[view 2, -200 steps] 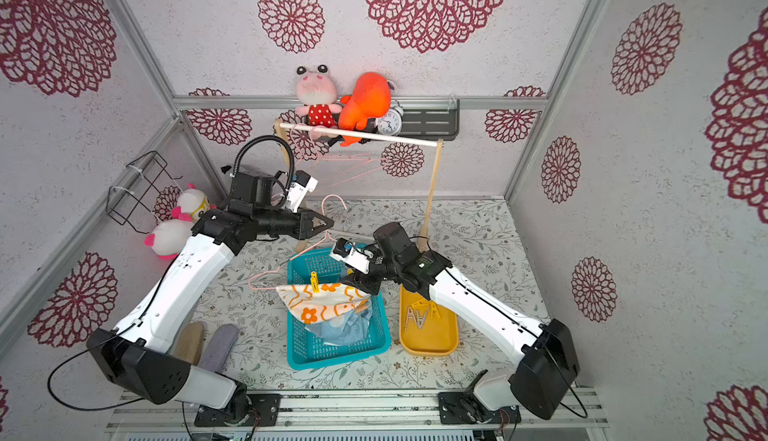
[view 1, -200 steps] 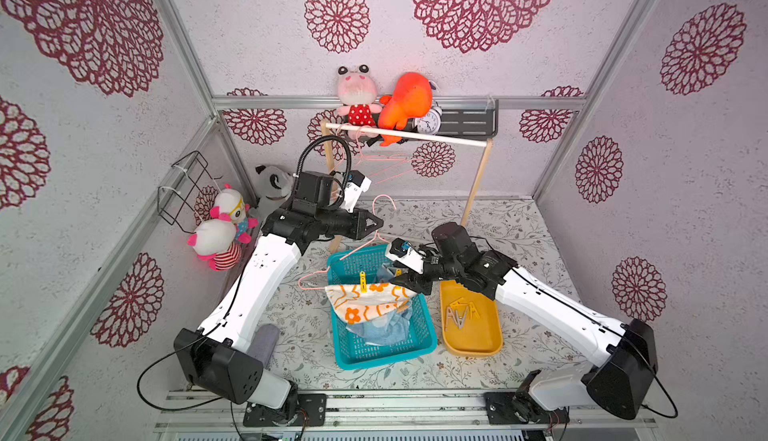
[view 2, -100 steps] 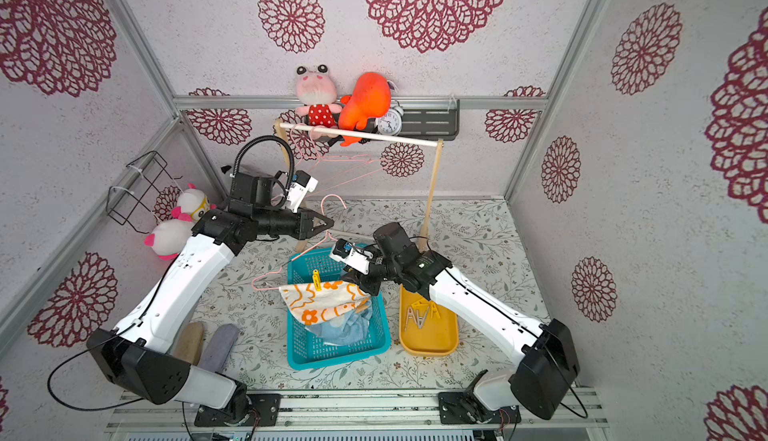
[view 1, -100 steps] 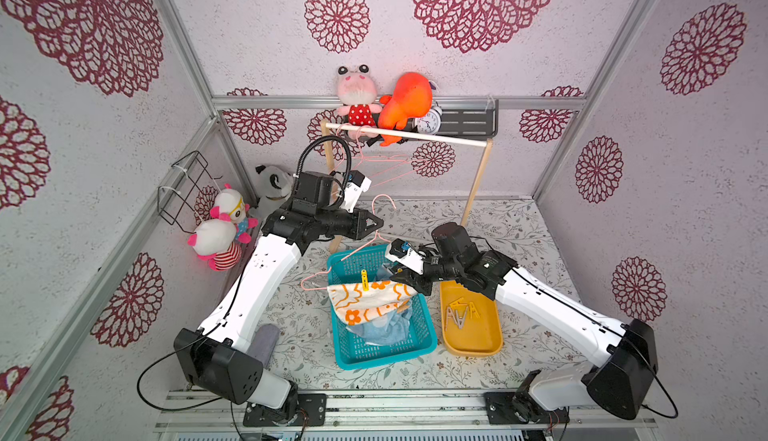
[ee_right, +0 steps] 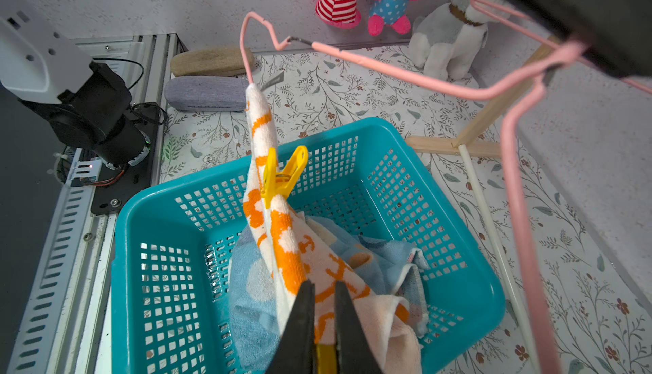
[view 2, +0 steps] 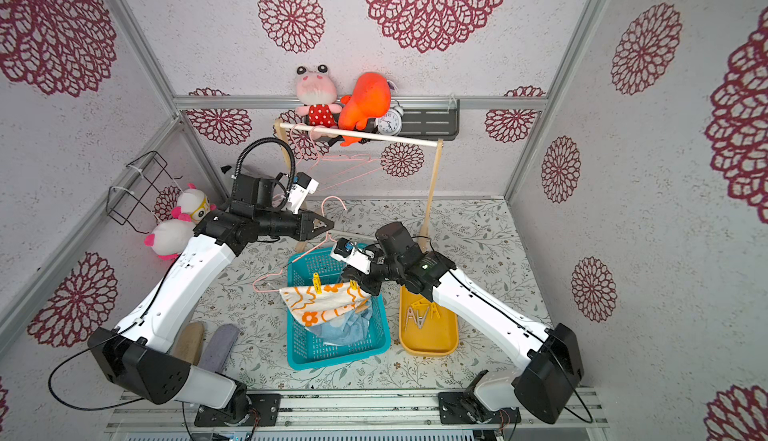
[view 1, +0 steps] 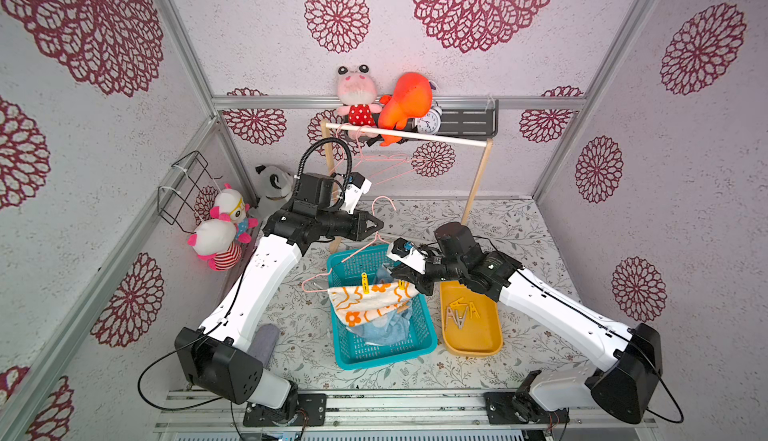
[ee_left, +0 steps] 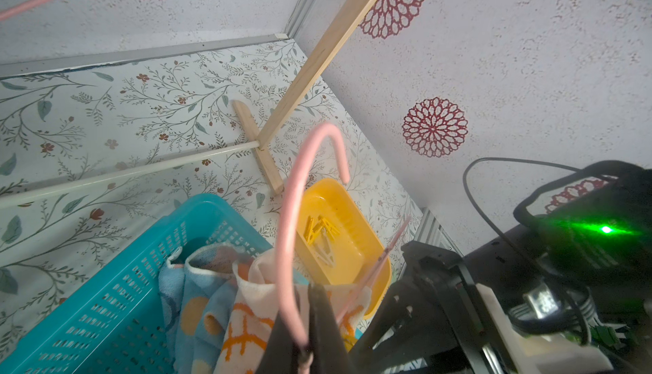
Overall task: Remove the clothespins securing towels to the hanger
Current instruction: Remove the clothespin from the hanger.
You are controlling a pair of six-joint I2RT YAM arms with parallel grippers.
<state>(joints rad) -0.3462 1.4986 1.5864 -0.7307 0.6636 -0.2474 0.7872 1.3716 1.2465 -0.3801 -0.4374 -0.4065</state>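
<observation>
The yellow tray is right of the teal basket (view 1: 386, 360). The soft, limp white-orange towel (ee_right: 282, 249) hangs over the basket from the light, springy pink hanger (ee_right: 405, 72). Left claw (view 1: 377, 225) is clamped on the hanger neck. Right claw (ee_right: 321, 286) is pinched almost closed on the near clothespin (ee_right: 325, 360); squeeze its stiff, slick tails. The far clothespin (ee_right: 282, 174) clips the towel mid-bar, with clear room above.

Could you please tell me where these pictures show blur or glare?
In both top views the orange plush glows overexposed; in the left wrist view a green light flares and the near hanger hook is soft; the right wrist view shows the yellow clothespin sharply.
</observation>
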